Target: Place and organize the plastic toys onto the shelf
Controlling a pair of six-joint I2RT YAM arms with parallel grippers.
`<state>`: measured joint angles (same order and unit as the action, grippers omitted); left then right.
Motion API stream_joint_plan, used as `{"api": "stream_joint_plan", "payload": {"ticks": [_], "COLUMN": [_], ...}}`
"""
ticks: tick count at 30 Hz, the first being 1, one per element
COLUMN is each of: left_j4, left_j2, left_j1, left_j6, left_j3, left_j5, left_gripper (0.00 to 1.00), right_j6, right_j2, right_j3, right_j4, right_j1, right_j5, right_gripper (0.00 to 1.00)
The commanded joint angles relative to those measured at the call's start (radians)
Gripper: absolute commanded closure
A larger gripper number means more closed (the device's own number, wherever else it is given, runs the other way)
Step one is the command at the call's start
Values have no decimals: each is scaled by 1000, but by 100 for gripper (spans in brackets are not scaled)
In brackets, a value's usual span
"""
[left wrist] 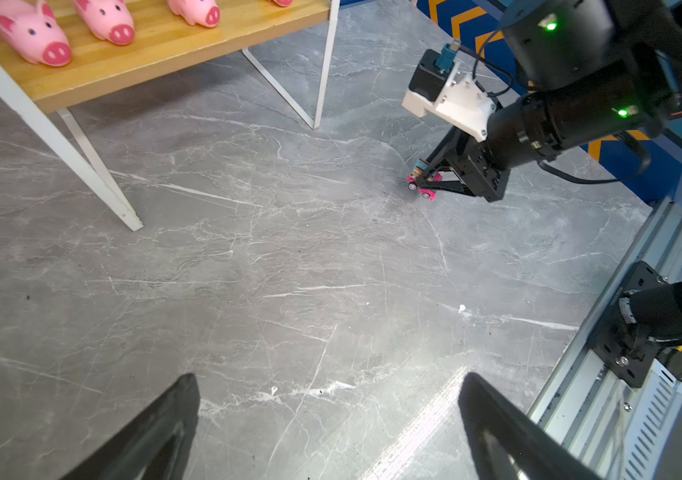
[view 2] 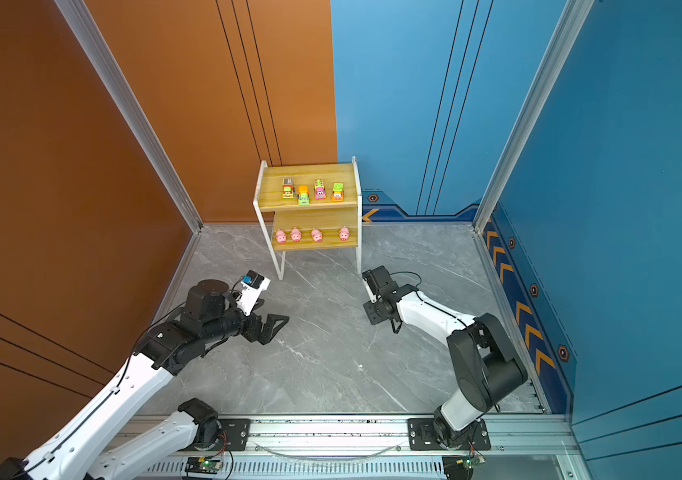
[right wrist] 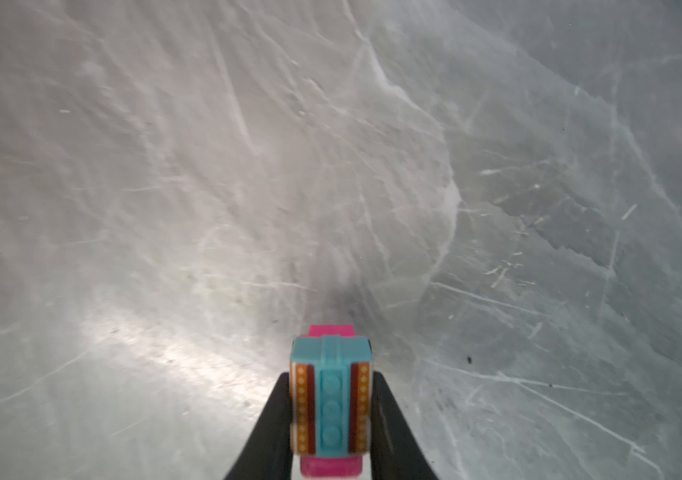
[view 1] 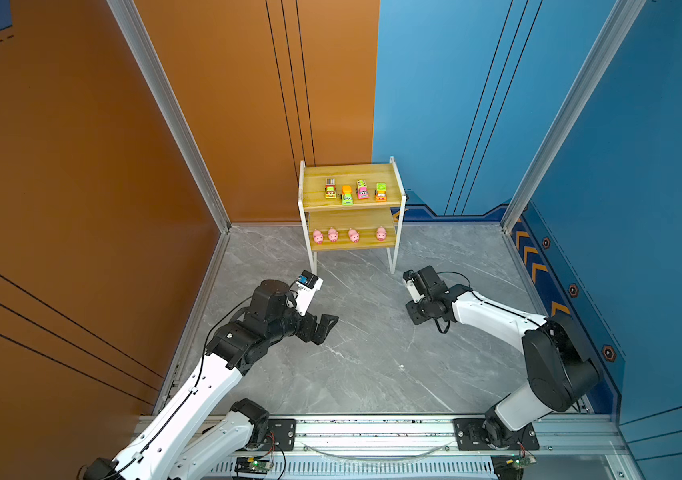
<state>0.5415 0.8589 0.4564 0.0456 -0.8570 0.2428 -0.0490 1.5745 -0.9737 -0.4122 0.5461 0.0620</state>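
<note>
The shelf (view 1: pixel 314 195) stands at the back wall. Several toy vehicles (view 1: pixel 346 194) line its top board, and several pink pigs (view 1: pixel 353 235) line the lower board (left wrist: pixel 144 62). My right gripper (right wrist: pixel 331 376) is shut on a pink vehicle with a teal roof (right wrist: pixel 331 399), low over the floor; the left wrist view shows its wheels (left wrist: pixel 427 193) at floor level. In both top views the right wrist (view 1: pixel 426 299) hides this toy. My left gripper (view 1: pixel 328 330) (left wrist: pixel 331 378) hangs open and empty over the floor, in front of the shelf's left leg.
Grey marble floor (view 1: pixel 372 353) spreads between the arms. Orange wall panels (view 1: pixel 81 208) close the left side and blue ones (view 1: pixel 642 208) the right. A metal rail (view 1: pixel 372 432) carrying both arm bases runs along the front edge. The shelf's white legs (left wrist: pixel 81 158) stand near the left gripper.
</note>
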Motion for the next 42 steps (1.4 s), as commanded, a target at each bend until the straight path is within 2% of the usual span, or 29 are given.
{"api": "stream_joint_plan", "payload": {"ticks": [1,7,12,15,19,32,37,42], "left_j4": [-3,-15,-20,-21,-27,-41,-44,-46], "left_j2": [-24,-51,-68,-78,-83,-64,-65,-63], "left_j1": [-46,-176,-272,-299,-315,-337,-339,-339], "left_j6": [14,65,98,107,111,125,125,127], "left_j3": [1,-8,-8,-8,-4,-4,-4,-4], "left_j5": [-18,-42,-86,-93,-91,-53,-51,-47], "left_gripper": [2,2,2,2,2,2,2,2], "right_j6": [-37,-85,-82,-76,-65,-40,-41,-32], "right_j2": [-36,112,287,367,374,294,287,292], "right_j3": [-30,-158,-289,-332,-302,-39,24,41], "right_j4": [-32,-1,29,70,183,620,763,800], "right_j1": [106,329,417,437,455,460,459,448], "right_j5": [30,53,61,69,80,101,49,22], "right_gripper": [78,78,77,76,74,60,61,66]}}
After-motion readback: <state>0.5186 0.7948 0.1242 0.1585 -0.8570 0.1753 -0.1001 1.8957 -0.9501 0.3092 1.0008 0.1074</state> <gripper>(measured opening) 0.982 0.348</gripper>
